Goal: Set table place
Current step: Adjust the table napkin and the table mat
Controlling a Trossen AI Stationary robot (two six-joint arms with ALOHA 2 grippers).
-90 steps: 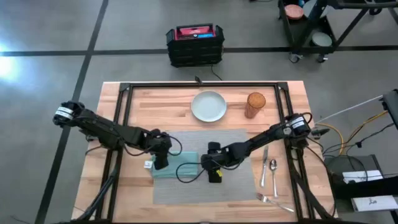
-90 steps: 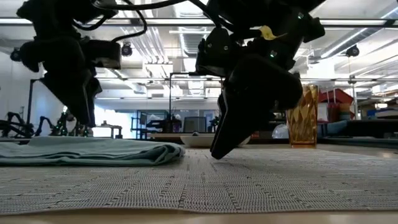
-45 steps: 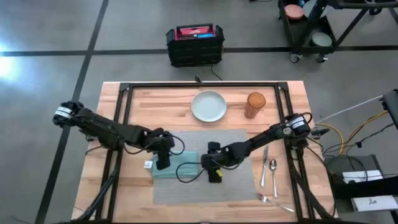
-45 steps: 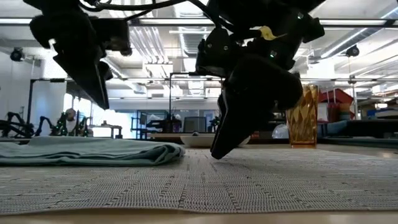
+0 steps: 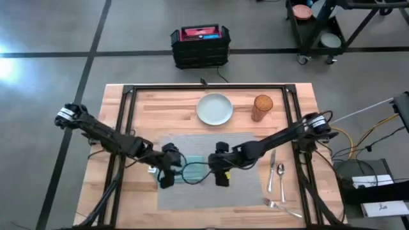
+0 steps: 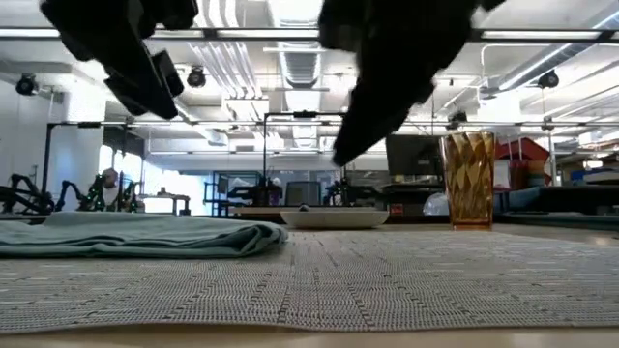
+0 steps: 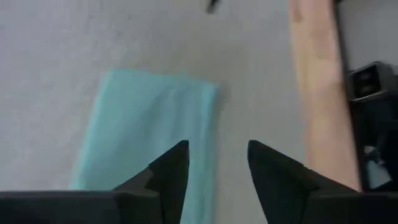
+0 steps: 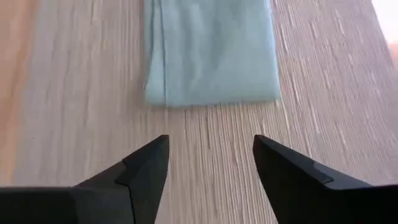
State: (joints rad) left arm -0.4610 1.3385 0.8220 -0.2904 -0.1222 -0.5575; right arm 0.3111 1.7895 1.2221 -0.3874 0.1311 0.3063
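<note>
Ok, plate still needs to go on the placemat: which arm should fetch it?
Probably right. Both claws, left and right, hover open and empty over the placemat, but the right sits nearer the plate.

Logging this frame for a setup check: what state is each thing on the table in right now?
placemat: flat on the table
napkin: folded, lying on the placemat
plate: empty, off the placemat
amber glass: upright beside the plate
cutlery: on bare wood
left gripper: open, above the napkin
right gripper: open, empty

Both the left gripper (image 5: 167,179) and right gripper (image 5: 220,176) have apparently lifted off the placemat (image 5: 243,191).
</note>
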